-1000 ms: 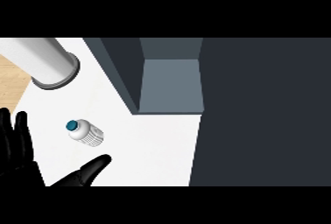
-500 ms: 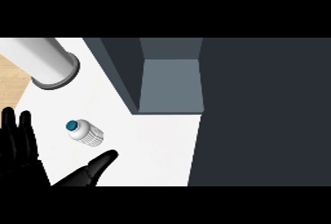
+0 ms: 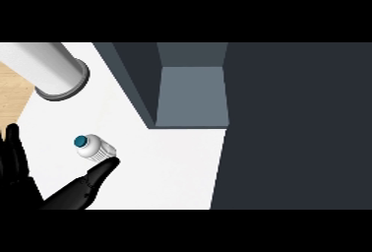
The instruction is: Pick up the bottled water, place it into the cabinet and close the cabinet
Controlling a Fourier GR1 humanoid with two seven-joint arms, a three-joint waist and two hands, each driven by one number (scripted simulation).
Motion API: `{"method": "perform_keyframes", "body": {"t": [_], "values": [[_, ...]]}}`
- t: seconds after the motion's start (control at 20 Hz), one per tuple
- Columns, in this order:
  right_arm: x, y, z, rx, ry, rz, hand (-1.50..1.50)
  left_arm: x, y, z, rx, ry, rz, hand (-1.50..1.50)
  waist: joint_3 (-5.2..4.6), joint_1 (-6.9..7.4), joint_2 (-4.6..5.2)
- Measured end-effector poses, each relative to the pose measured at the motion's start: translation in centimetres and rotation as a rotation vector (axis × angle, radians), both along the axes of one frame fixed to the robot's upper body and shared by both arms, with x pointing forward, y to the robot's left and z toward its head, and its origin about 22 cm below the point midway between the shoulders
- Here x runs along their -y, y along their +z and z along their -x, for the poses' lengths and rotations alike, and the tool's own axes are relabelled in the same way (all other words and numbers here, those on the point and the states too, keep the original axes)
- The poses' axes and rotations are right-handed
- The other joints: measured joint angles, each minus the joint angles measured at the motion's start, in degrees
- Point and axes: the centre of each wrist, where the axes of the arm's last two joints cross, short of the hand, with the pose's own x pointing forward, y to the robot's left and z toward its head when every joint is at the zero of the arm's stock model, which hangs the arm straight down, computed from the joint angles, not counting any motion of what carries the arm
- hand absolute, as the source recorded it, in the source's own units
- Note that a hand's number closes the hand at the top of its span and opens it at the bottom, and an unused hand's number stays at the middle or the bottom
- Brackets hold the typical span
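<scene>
My left hand (image 3: 22, 194) shows at the view's lower left corner, spread wide and holding nothing. Its fingers (image 3: 11, 152) stand straight along the left edge, and the thumb (image 3: 91, 179) sticks out far to the right of them. Beyond the fingertips and a little to their right is a white cylinder (image 3: 47, 66) with a grey rim, well apart from the hand, with a strip of wooden floor (image 3: 13, 93) beside it. The water bottle (image 3: 96, 148) sits on the white counter (image 3: 167, 167), in the open gap between my fingers and thumb. It is to the right of the fingers and just above the thumb's tip. Its blue cap (image 3: 80, 142) points up and left, away from the thumb, and its ribbed white body ends right at the thumb's tip. I cannot tell whether the two touch. Nothing of the hand curls around the bottle. Further right of the thumb and beyond it is the cabinet (image 3: 190, 96), its grey inside showing, well apart from both hand and bottle. Right of that, a dark panel (image 3: 298, 128) fills the rest of the view.
</scene>
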Motion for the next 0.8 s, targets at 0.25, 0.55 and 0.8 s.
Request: {"method": "perform_keyframes", "body": {"t": [0.25, 0.55, 0.8], "values": [[-0.2, 0.0, 0.1, -0.004, 0.008, -0.003, -1.5, -1.6, -0.6, -0.5, -0.012, 0.023, 0.023, -1.5, -0.05, -0.14, 0.0], [-0.2, -0.1, 0.3, -0.007, 0.005, 0.01, -1.5, -3.2, -3.0, -1.9, -0.05, 0.063, 0.044, -1.5, -0.09, -0.29, 0.03], [-0.5, 0.0, 0.3, -0.003, 0.014, 0.008, -1.5, -5.0, -5.3, -2.7, -0.103, 0.074, 0.049, -1.5, -0.11, -0.22, 0.01]]}}
